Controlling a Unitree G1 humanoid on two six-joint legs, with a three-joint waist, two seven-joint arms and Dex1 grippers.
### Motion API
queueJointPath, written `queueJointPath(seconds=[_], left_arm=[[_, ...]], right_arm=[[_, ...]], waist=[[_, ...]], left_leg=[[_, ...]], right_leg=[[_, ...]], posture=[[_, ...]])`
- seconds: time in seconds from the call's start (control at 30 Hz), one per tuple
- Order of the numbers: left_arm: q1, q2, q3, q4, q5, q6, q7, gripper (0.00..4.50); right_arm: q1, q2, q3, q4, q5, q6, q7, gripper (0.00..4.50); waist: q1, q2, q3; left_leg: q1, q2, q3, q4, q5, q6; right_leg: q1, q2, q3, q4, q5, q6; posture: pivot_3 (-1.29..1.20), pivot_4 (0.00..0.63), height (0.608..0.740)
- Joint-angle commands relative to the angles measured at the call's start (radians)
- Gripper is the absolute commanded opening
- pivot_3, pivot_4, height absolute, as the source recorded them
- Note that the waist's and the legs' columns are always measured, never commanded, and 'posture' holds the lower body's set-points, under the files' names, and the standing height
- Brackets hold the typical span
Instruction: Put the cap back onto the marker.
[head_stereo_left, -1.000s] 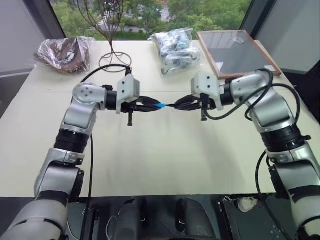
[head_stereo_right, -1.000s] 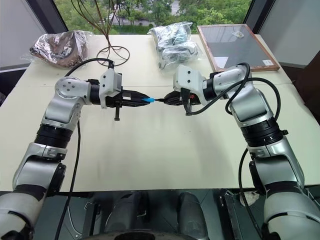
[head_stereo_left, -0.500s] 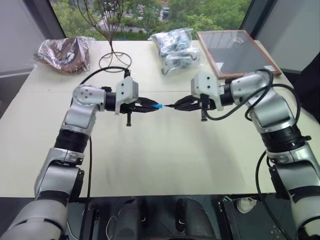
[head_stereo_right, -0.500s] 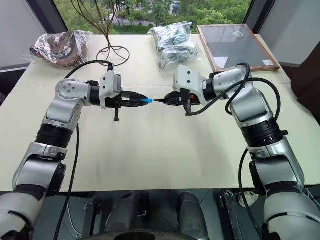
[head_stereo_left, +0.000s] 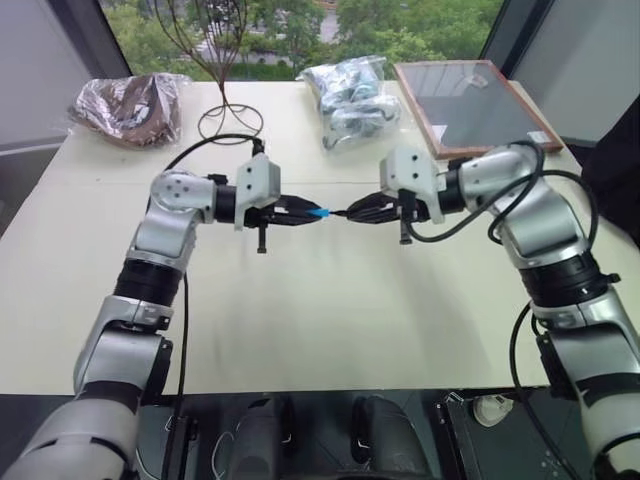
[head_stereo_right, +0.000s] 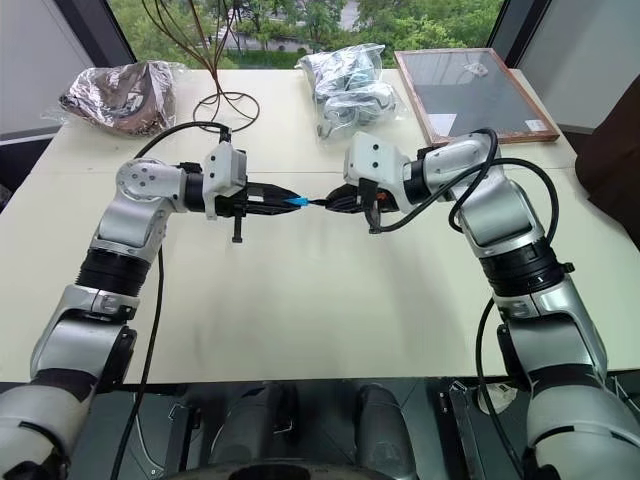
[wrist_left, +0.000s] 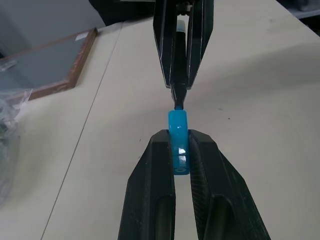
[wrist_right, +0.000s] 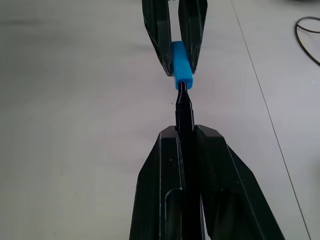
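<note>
Above the middle of the cream table, my left gripper (head_stereo_left: 308, 212) is shut on the small bright blue cap (head_stereo_left: 318, 212), which sticks out past its fingertips. Facing it from the right, my right gripper (head_stereo_left: 352, 213) is shut on the thin black marker (wrist_right: 183, 115). The marker's pointed tip meets the open mouth of the cap (wrist_right: 181, 67); I cannot tell how far it is inside. In the left wrist view the cap (wrist_left: 178, 135) sits between my black fingers with the marker (wrist_left: 178, 92) straight ahead of it.
At the table's far edge lie a brown crumpled bag (head_stereo_left: 128, 105), a wire stand (head_stereo_left: 229, 122), a clear plastic bag (head_stereo_left: 352, 95) and a wood-framed dark panel (head_stereo_left: 465, 100). The table top (head_stereo_left: 320, 310) below both grippers is bare.
My left arm has edged slightly to the right, bringing the cap up against the marker tip. Both grips stay as they were.
</note>
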Motion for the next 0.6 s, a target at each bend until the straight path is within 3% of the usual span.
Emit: queueJointPath(seconds=[0.03,0.2,0.43,0.6], left_arm=[[-0.028,-0.01,0.0,-0.011,0.0,-0.013,0.009,0.02],[-0.039,-0.026,-0.005,-0.005,0.004,-0.018,0.008,0.02],[-0.074,-0.03,-0.071,0.062,0.106,-0.193,-0.002,0.02],[-0.083,-0.046,-0.079,0.073,0.1,-0.183,-0.026,0.02]], right_arm=[[-0.009,0.009,-0.008,-0.045,0.014,0.001,-0.004,0.0],[-0.011,0.016,-0.006,-0.049,0.014,0.007,-0.007,0.0],[-0.036,0.02,-0.001,-0.022,0.002,-0.014,0.006,0.0],[-0.057,0.035,-0.003,-0.001,-0.009,-0.034,0.005,0.0]], waist=[[0.0,0.0,0.0],[0.0,0.0,0.0],[0.0,0.0,0.0],[0.0,0.0,0.0]], left_leg=[[0.0,0.0,0.0,0.0,0.0,0.0],[0.0,0.0,0.0,0.0,0.0,0.0],[0.0,0.0,0.0,0.0,0.0,0.0],[0.0,0.0,0.0,0.0,0.0,0.0]], right_leg=[[0.0,0.0,0.0,0.0,0.0,0.0],[0.0,0.0,0.0,0.0,0.0,0.0],[0.0,0.0,0.0,0.0,0.0,0.0],[0.0,0.0,0.0,0.0,0.0,0.0]], posture=[[0.0,0.15,0.74],[0.0,0.15,0.74],[0.0,0.15,0.74],[0.0,0.15,0.74]])
